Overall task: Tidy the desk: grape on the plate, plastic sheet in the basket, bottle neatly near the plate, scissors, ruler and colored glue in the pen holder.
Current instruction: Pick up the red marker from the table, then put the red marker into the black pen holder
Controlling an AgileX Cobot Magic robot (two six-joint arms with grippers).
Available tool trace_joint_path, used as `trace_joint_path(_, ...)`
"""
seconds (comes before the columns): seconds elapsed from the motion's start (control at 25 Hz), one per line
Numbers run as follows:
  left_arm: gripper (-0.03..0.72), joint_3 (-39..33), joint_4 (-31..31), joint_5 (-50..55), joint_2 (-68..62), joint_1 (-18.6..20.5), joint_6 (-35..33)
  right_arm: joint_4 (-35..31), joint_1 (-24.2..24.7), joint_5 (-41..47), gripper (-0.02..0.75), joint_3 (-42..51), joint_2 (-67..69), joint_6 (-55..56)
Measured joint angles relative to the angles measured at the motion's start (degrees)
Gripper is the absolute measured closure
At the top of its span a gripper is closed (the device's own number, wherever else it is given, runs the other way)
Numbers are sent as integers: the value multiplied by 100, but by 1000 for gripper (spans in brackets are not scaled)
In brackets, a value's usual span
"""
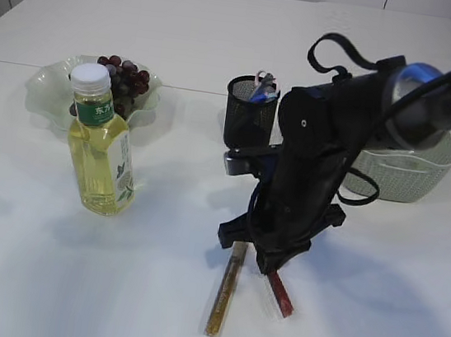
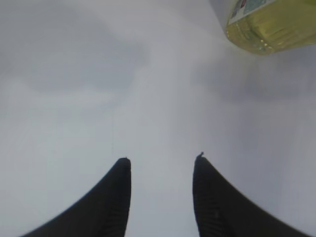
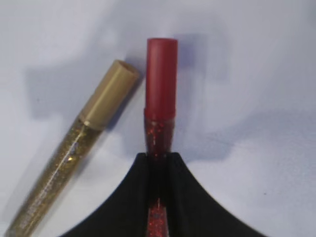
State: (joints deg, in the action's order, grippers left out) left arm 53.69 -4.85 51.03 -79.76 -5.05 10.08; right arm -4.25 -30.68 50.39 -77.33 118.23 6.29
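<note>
Red glitter glue stick (image 3: 160,74) sits clamped in the right pincer (image 3: 159,165), gold stick (image 3: 79,148) just beside; left pincer (image 2: 162,163) apart over bare white desk (image 2: 98,74).

Bare desk (image 1: 38,268) lies open across the front left, with the bottle (image 1: 102,148) the only thing standing there. The gold glue stick (image 1: 224,289) lies just beside the red glue stick (image 1: 280,294), leaving a narrow wedge between them. Behind, the pen holder (image 1: 247,117) and basket (image 1: 404,171) stand apart with a gap between.

A red glitter glue stick (image 3: 160,94) is lifted just off the white desk (image 3: 256,74), pinched between the right fingers (image 3: 192,197), a gold one (image 3: 74,148) just left.
</note>
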Motion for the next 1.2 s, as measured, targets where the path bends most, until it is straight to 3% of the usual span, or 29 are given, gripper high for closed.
trace_joint_path(0.2,381,0,0,0,0,0,0,-259,88,12,658,0,-640,-364)
trace_joint_path(0.4,381,0,0,0,0,0,0,-1464,559,1,658,0,-1181,-1296)
trace_joint_path(0.68,381,0,0,34,0,0,0,-4714,1474,-55,659,10,-1268,-3938)
trace_joint_path(1.04,381,0,0,71,0,0,0,-8812,1921,-570,659,10,-1268,-7657)
trace_joint_path(1.2,381,0,0,92,0,0,0,-9617,1949,-1003,659,-81,-1268,-9013)
